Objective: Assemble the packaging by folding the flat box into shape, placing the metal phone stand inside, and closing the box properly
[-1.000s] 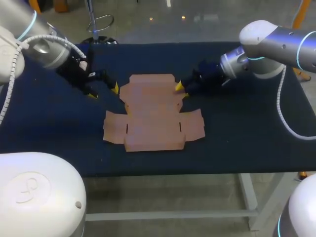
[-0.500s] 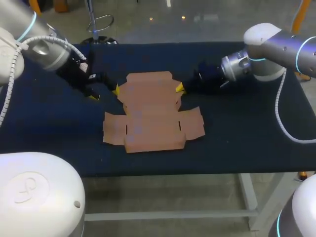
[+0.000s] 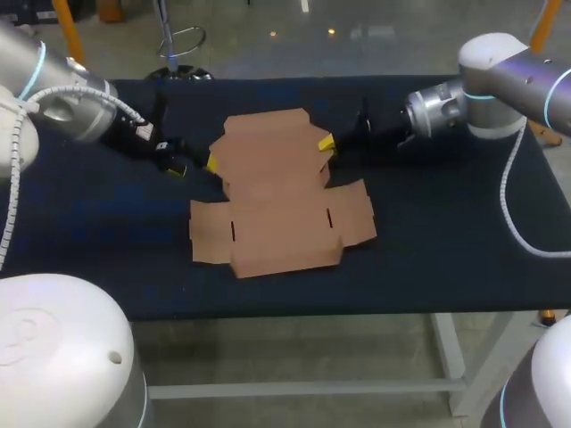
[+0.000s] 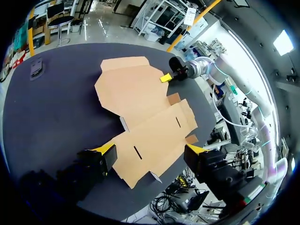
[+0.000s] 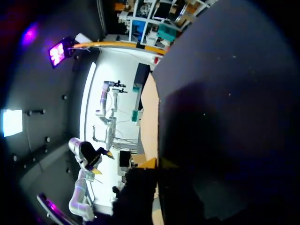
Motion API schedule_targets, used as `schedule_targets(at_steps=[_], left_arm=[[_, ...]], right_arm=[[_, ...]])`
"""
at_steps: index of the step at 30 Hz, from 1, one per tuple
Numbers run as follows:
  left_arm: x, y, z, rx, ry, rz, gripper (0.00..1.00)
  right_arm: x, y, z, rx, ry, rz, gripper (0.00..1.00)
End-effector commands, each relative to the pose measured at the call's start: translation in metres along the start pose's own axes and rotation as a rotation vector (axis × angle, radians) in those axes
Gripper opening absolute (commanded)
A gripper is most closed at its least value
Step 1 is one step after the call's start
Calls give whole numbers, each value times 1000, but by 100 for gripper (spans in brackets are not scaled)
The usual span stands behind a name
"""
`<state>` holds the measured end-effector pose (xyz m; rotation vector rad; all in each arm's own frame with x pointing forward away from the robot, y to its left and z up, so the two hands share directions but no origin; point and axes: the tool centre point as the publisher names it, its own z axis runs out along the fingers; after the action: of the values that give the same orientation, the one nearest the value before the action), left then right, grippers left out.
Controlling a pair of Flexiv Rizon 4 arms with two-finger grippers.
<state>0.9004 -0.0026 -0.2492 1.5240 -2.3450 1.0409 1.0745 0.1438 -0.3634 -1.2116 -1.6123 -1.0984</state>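
The flat brown cardboard box [image 3: 272,192] lies unfolded mid-table, and its far panel [image 4: 129,84] is tilted up off the cloth. My right gripper [image 3: 326,144] is shut on the right edge of that far panel; in the right wrist view the cardboard [image 5: 150,117] runs edge-on into the gripper [image 5: 158,164]. My left gripper [image 3: 195,166] hangs open just off the box's left edge, touching nothing. In its own view the left gripper [image 4: 149,151] has its fingers spread wide, with the box's near panel ahead of them. The metal phone stand shows in the left wrist view.
The table [image 3: 446,232] is covered in dark blue cloth, bare to the left, right and front of the box. The metal phone stand lies on the cloth at the far left, away from the box.
My right gripper has closed on the far panel's right edge and lifted it; the box has shifted slightly right. My left gripper stayed open and drew back a little.
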Motion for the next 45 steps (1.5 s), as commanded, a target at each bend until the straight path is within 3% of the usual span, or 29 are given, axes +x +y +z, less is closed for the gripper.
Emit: schedule_targets(at_steps=[1,9,12,25,26,34,45], left_arm=[[0,6,2,73,6,47,100],[-4,-8,6,194,46,179,100],[-4,-12,7,191,66,195,100],[-4,-12,7,191,66,195,100],[-4,-12,8,220,75,200,100],[-11,-24,14,326,201,278,100],[-19,-54,13,401,303,412,100]], right_arm=[[11,-1,-9,1,5,-22,0],[36,-14,-26,-20,24,-81,0],[47,-16,-29,51,27,-99,0],[47,-16,-29,51,27,-99,0],[47,-16,-29,51,27,-99,0],[74,-29,-39,-88,46,-285,0],[102,-32,-48,-151,72,-445,0]])
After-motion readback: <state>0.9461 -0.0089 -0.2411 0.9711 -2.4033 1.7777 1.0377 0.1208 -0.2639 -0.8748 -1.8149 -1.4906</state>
